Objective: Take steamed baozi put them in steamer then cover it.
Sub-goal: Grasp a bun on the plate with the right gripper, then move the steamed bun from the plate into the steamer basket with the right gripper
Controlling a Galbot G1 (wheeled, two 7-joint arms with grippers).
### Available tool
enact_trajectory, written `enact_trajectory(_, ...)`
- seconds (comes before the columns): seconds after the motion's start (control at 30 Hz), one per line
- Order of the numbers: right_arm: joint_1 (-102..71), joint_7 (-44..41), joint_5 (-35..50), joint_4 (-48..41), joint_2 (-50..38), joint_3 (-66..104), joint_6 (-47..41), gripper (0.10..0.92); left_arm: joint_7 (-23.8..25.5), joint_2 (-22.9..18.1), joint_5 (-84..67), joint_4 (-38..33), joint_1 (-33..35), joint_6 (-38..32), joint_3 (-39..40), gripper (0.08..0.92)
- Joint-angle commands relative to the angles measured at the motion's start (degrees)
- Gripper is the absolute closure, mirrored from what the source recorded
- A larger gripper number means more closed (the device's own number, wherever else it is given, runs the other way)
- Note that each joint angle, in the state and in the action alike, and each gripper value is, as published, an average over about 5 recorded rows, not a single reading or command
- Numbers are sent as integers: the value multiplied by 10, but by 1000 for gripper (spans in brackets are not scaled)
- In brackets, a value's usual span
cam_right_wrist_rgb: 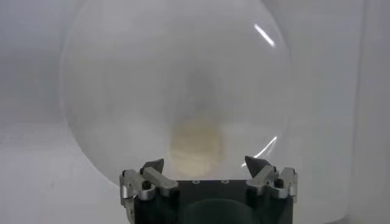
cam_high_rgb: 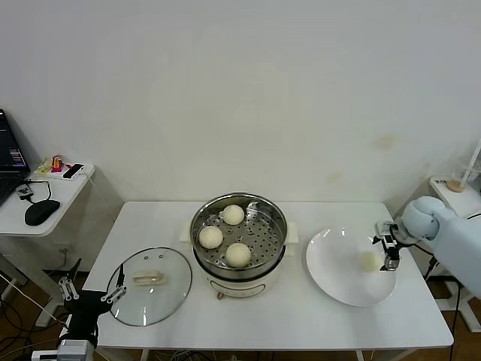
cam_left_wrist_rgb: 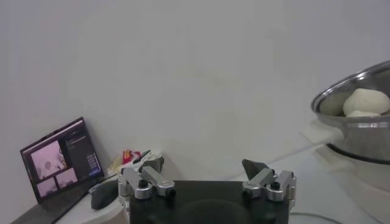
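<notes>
Three steamed baozi lie on the perforated tray of the steel steamer at the table's middle. A fourth baozi lies on the white plate at the right. My right gripper hangs open just right of it, over the plate's right edge; in the right wrist view the baozi sits ahead between the open fingertips. The glass cover with its beige handle lies flat left of the steamer. My left gripper is parked open at the table's front left corner.
A side table at the left holds a laptop, a mouse and small items. The steamer's rim with a baozi shows in the left wrist view. A second small table with a cup stands at the far right.
</notes>
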Motion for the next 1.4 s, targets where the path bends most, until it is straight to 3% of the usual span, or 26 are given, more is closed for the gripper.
enact_trajectory(0.03, -31, 8, -31, -58, 46, 30, 7, 203, 0, 0, 0, 1, 0, 0, 0, 177)
enact_trajectory(0.43, -33, 14, -50, -74, 61, 36, -2, 229, 0, -3, 2, 7, -4, 0, 2, 177)
enact_trajectory(0.7, -27, 2, -45, -70, 58, 35, -7, 382, 0, -3, 1, 6, -5, -1, 2, 177)
enact_trajectory(0.83, -1, -7, -31, -53, 46, 19, -11, 419, 0, -3, 1, 4, -4, -1, 3, 177)
enact_trajectory(1.2, 217, -11, 110, 91, -19, -146, -61, 415, 0, 0, 0, -3, -2, 0, 1, 177)
enact_trajectory(1.4, 378, -3, 206, 163, 9, -254, -99, 414, 0, -3, 0, -4, -3, -1, 5, 177)
